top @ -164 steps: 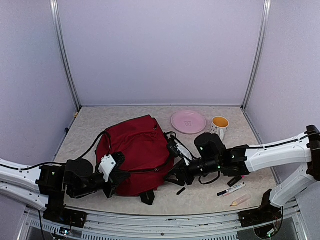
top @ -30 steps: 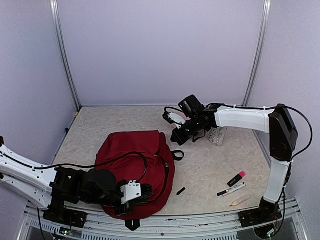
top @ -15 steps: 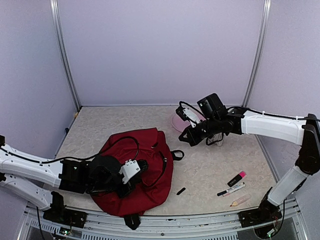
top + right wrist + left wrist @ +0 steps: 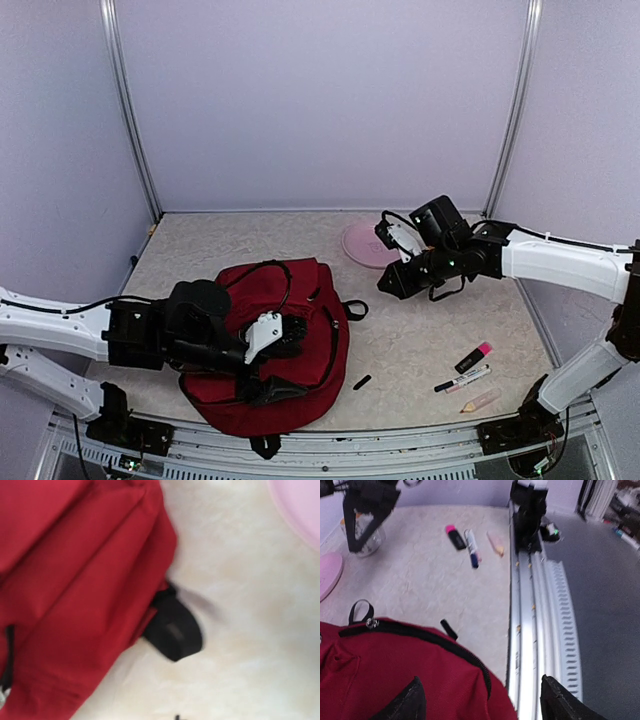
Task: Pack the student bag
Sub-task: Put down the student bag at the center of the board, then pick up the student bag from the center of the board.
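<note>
The student bag (image 4: 300,345), a dark red backpack with black straps, lies flat near the table's front left. It fills the lower left of the left wrist view (image 4: 390,675). My left gripper (image 4: 287,335) hovers over its middle. Its fingertips (image 4: 405,702) stand wide apart, open, with nothing between them. My right gripper (image 4: 390,284) hangs low over the table, to the right of the bag's top. Its fingers do not show in the right wrist view, which looks down on the bag's edge (image 4: 75,580) and a black strap loop (image 4: 175,627).
A pink plate (image 4: 360,245) lies at the back, behind the right arm. A pink-capped highlighter (image 4: 473,357), a marker (image 4: 462,379) and a pale stick (image 4: 481,401) lie at the front right. A small black piece (image 4: 362,382) sits beside the bag. The metal front rail (image 4: 525,630) runs close by.
My left gripper has opened and let go of the bag. My right arm has moved right.
</note>
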`<state>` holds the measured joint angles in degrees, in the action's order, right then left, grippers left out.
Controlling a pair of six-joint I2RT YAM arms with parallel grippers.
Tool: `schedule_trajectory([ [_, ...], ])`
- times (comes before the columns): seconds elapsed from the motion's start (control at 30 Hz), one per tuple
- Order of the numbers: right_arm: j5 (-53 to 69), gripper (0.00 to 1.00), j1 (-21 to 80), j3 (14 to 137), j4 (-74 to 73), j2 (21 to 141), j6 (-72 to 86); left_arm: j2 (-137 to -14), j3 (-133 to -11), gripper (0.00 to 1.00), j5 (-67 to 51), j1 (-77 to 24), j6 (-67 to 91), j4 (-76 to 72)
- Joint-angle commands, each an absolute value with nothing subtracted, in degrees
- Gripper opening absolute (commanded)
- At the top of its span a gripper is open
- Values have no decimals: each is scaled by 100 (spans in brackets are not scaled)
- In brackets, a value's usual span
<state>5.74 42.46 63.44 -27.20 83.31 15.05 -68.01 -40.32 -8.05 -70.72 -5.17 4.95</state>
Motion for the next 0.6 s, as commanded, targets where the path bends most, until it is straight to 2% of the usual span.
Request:
schedule_trajectory([
  [0.0,1725,18,4351,6245,-2078,8259,1807,-5923,-4408,80,-1860,-6611,-428,432],
  [0.07,2085,19,4512,6309,-1666,8434,1915,-5715,-4402,85,-1622,-6065,-55,264],
  [0.13,2396,22,4644,6349,-1156,8644,2131,-5741,-4394,83,-1235,-5470,483,139],
  [0.23,2882,33,4794,6378,-362,9027,2522,-6249,-4545,67,-1059,-4596,1184,314],
  [0.33,2769,46,4821,6437,154,9373,3252,-6888,-4785,62,-1010,-4269,1353,665],
  [0.43,2441,54,4813,6559,365,9677,3826,-7188,-4787,66,-492,-4241,1346,738],
  [0.57,2580,55,4822,6488,1091,9923,4299,-7195,-4556,72,24,-4114,1426,682],
])
